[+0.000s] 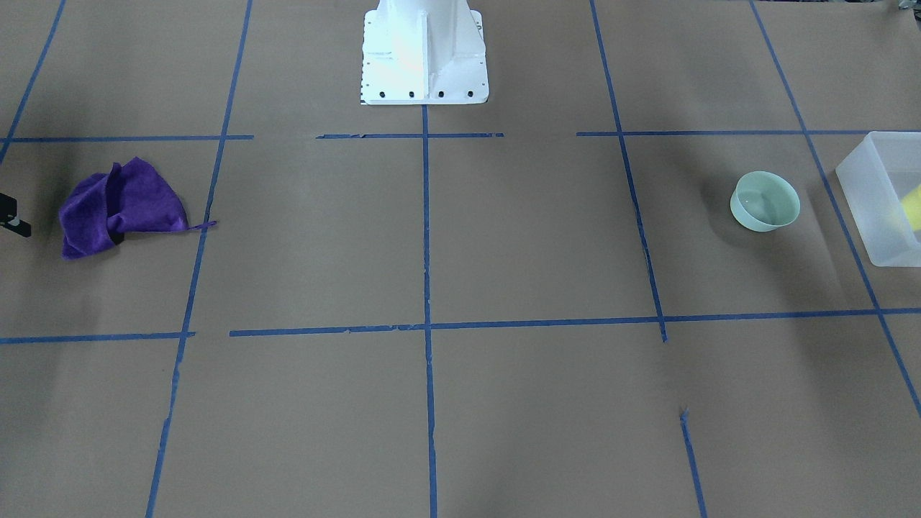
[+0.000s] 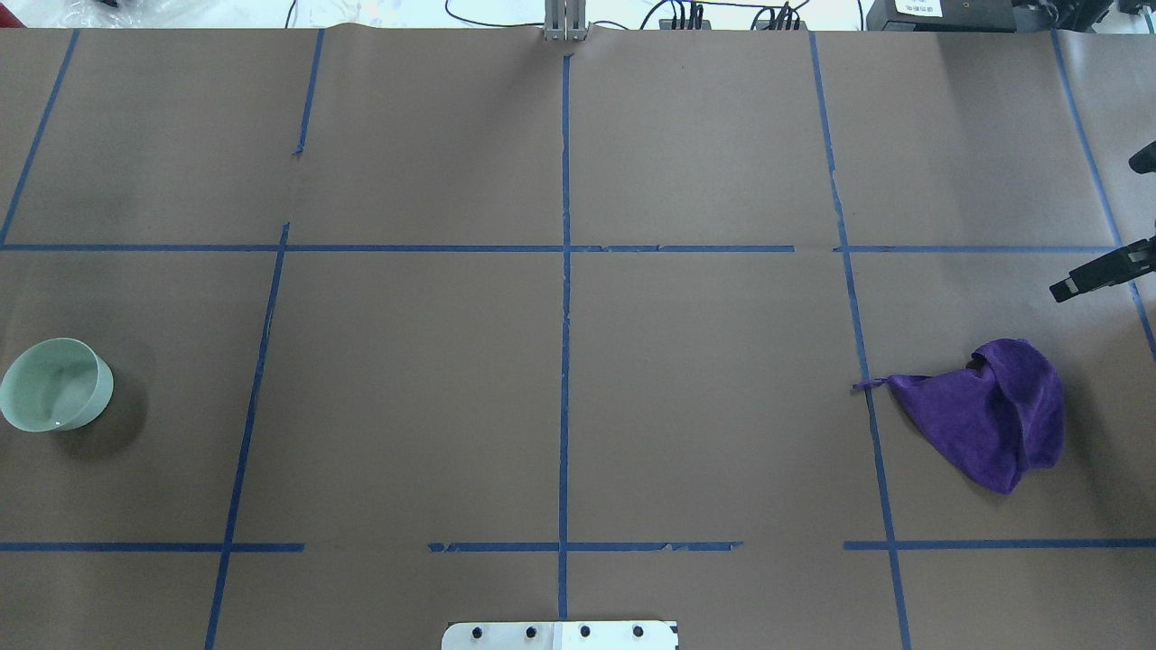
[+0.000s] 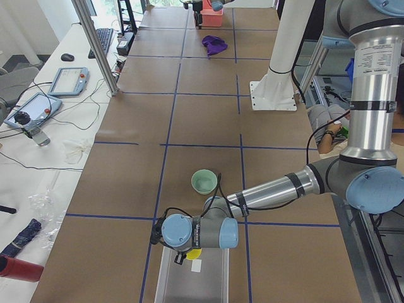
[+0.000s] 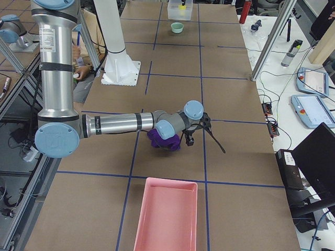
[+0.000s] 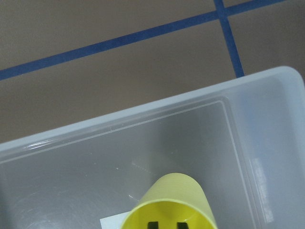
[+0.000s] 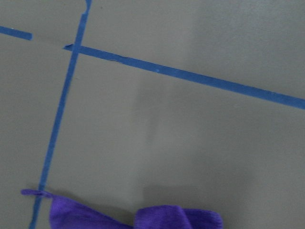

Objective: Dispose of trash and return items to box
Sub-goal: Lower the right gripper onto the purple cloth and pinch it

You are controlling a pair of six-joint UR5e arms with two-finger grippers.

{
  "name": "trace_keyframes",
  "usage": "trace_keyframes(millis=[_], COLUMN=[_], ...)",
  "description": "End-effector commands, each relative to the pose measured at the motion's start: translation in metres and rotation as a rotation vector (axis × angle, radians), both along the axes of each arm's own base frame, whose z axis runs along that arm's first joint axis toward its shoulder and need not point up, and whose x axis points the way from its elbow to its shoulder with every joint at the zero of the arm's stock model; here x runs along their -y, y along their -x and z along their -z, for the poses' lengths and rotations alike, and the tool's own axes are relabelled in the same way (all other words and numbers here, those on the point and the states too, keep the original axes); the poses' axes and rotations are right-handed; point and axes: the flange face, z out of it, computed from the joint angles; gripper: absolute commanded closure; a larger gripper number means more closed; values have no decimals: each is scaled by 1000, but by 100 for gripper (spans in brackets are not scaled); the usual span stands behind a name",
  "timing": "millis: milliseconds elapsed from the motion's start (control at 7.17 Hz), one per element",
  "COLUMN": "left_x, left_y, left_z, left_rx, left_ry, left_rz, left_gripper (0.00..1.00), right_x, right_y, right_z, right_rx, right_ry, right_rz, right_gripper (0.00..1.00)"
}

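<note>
Left gripper (image 3: 184, 255): poised over the box at the robot's far left. Opening, cup let go.
Box (image 1: 867, 194): frosted, open-topped, sitting at the table's left end.
Yellow cup (image 5: 167, 202): inside the box's walls, close under the wrist camera. Resting on the floor. As good as returned, by the look of it.
Green bowl (image 2: 56, 386): upright on the table near the box, outside it. Probably next in line for the box.
Purple cloth (image 2: 984, 411): crumpled at the right, not yet picked up.
Right gripper (image 2: 1091, 228): fingers spread wide, nothing between them, near the cloth but apart from it.
Pink tray (image 4: 165, 214): past the cloth at the right end, likely the trash spot.
Tally: one item in or nearly in, bowl and cloth to go.
</note>
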Motion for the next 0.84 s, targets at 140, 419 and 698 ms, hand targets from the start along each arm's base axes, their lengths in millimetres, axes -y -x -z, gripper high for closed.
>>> trace_keyframes(millis=[140,419,698], left_x=[33,38,42], left_y=[0,-1,-3], left_z=[143,195,223], left_rx=[-16,-32,-44], left_ry=[61,111,93], left_rz=[125,242,263], left_gripper=[43,42,41], right_x=[-61,-102,-105], right_y=[51,40,47], right_z=[19,-23,-39], right_rx=[-46,-93,-176], right_ry=[160,170,141], right_rz=[-40,-27,-54], right_gripper=[0,1,8])
